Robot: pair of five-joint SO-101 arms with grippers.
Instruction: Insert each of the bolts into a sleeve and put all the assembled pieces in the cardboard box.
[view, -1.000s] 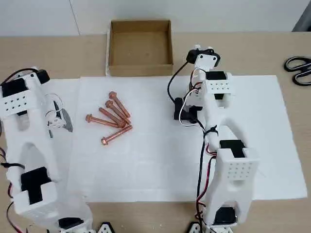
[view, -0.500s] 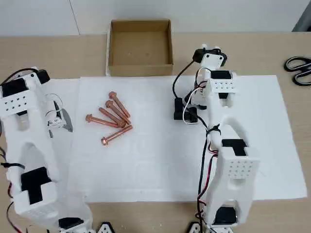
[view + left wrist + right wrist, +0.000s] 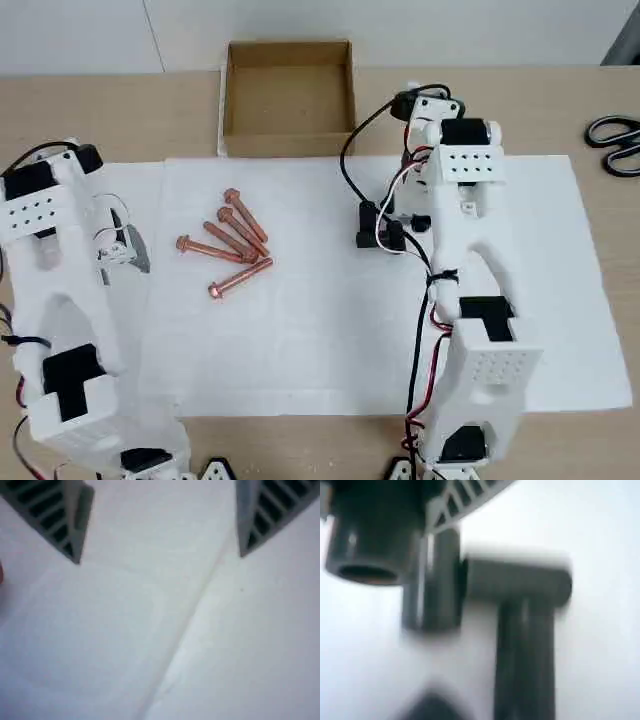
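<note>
Several copper bolts (image 3: 232,240) lie in a loose fan on the white paper, left of centre. The open cardboard box (image 3: 290,140) stands at the far edge of the paper. Black sleeves (image 3: 368,224) lie in a cluster beside the right arm. In the right wrist view my right gripper (image 3: 415,515) is shut on one dark sleeve (image 3: 367,545), held above the others, its open end showing. More sleeves (image 3: 520,585) lie on the paper below it. My left gripper (image 3: 157,545) hangs open over bare paper, left of the bolts (image 3: 125,248), holding nothing.
White paper (image 3: 330,340) covers the middle of the wooden table. Black-handled scissors (image 3: 615,140) lie at the far right edge. Black and white cables (image 3: 380,170) loop from the right arm over the sleeves.
The right arm's wrist has lifted and swung a little right and toward the far edge, above the sleeve cluster. The left arm and the bolts have stayed put.
</note>
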